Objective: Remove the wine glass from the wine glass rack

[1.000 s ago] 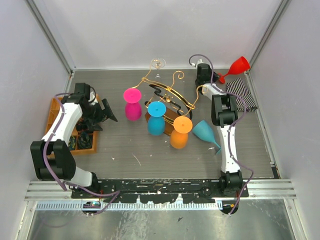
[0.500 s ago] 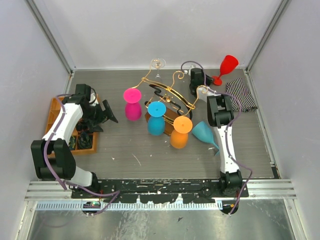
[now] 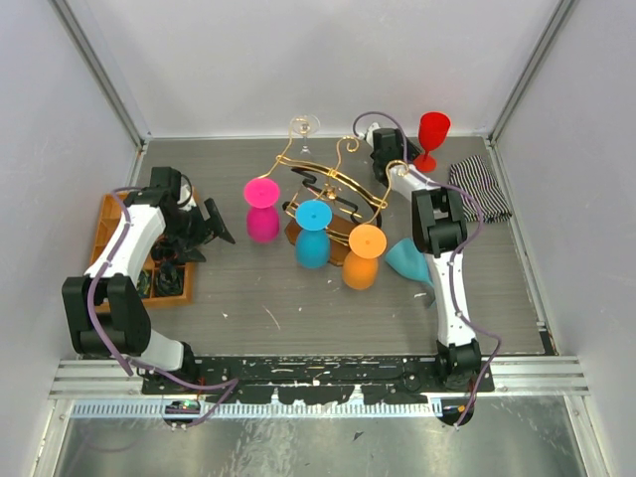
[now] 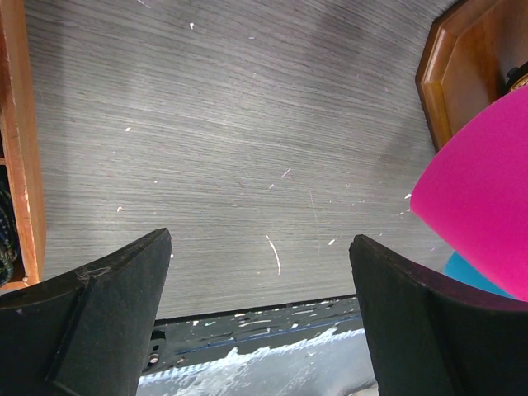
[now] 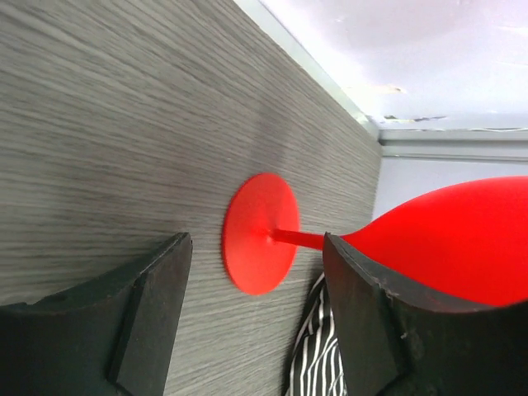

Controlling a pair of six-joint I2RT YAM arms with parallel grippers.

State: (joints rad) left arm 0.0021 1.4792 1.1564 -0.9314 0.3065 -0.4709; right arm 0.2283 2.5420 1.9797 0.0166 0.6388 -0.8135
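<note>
The right arm is stretched far out across the table. Its right gripper (image 3: 407, 157) (image 5: 256, 238) has its two fingers apart. The red wine glass (image 3: 432, 132) (image 5: 450, 235) stands up straight just past the fingertips. Its round foot shows in the gap between them. The fingers are not squeezing it. I cannot tell if one finger brushes the stem.

The wine glass rack (image 3: 333, 184) is just beside this gripper, with a pink glass (image 3: 261, 209) (image 4: 478, 223), a blue glass (image 3: 312, 234) and an orange glass (image 3: 364, 256) on it.

The left arm is bent over the orange tray (image 3: 111, 214). The left gripper (image 3: 212, 225) (image 4: 261, 239) is wide apart and holds nothing. The pink glass is near its front.
</note>
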